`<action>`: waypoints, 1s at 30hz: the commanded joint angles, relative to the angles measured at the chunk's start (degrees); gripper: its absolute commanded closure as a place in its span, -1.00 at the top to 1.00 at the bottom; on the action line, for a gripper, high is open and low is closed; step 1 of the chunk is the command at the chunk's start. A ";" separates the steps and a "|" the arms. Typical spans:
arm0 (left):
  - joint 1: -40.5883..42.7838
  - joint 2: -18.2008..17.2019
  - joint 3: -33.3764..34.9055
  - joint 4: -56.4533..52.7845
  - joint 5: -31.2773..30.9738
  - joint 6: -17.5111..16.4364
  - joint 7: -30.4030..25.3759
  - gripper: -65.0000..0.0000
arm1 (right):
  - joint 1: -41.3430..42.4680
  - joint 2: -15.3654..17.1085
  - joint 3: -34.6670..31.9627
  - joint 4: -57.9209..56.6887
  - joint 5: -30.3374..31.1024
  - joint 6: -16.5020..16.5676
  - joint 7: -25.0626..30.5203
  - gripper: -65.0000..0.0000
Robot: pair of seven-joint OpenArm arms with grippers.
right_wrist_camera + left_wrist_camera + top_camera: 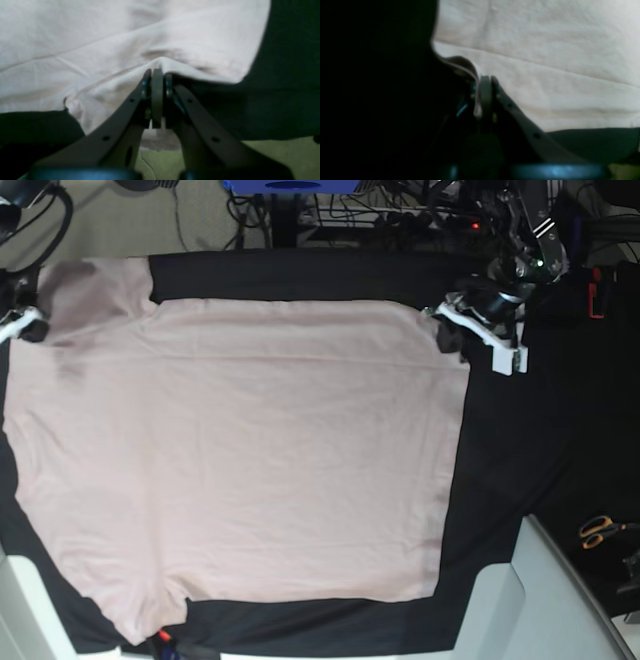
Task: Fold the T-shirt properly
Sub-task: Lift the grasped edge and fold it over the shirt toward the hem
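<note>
T-shirt (250, 450), soft creased pink cotton on black cloth (500, 450), edges pinched in both arms' closed fingers (157, 96)

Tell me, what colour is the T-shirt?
Plain pale pink, with no print. The T-shirt shows best in the base view, spread on the black cloth.

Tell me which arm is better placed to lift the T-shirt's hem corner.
Left. The left gripper is shut on the T-shirt at its far hem corner; the right gripper pinches the edge at the opposite, sleeve end.
</note>
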 commanded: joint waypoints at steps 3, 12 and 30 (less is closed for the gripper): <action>-1.33 -0.50 -0.21 0.99 -0.87 -0.04 -0.94 -1.00 | 2.02 3.01 0.23 0.87 1.11 0.12 1.18 -0.99; -6.08 -0.58 -0.21 0.46 -0.43 -0.04 -0.94 -1.00 | 8.79 7.67 0.15 -7.30 1.02 0.12 0.30 -0.99; -15.49 -1.73 -0.21 0.38 -0.43 5.32 -0.94 -1.00 | 14.95 11.01 -13.22 -18.03 1.02 0.12 7.86 -0.99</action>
